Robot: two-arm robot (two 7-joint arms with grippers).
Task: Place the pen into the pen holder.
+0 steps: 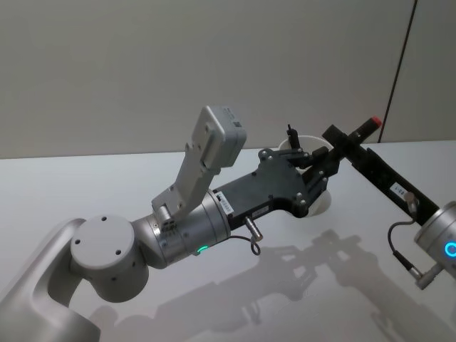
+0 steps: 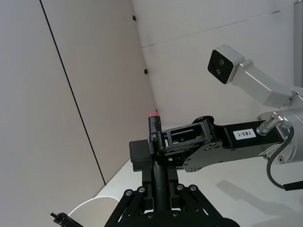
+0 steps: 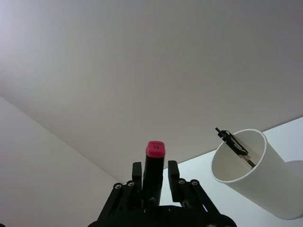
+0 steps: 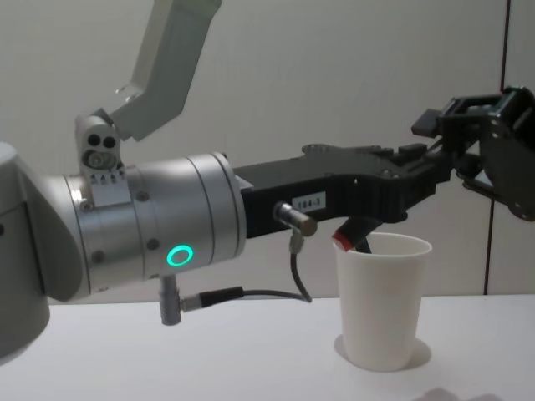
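We see both grippers meeting above the white paper cup (image 4: 380,301), which stands on the pale table (image 1: 107,178).

The right gripper (image 3: 154,182) is closing around a black pen (image 3: 154,165) with a red end cap, the cap sticking out past its fingertips. In the head view that pen (image 1: 356,139) runs slantwise above the cup's far rim.

The left gripper (image 1: 317,171) reaches in from the other side, directly over the cup (image 1: 317,203), and its fingers (image 2: 128,198) sit on either side of the same pen (image 2: 156,156); they hold it.

Another dark pen (image 3: 234,146) already leans inside the cup (image 3: 255,175), just beside the left gripper.
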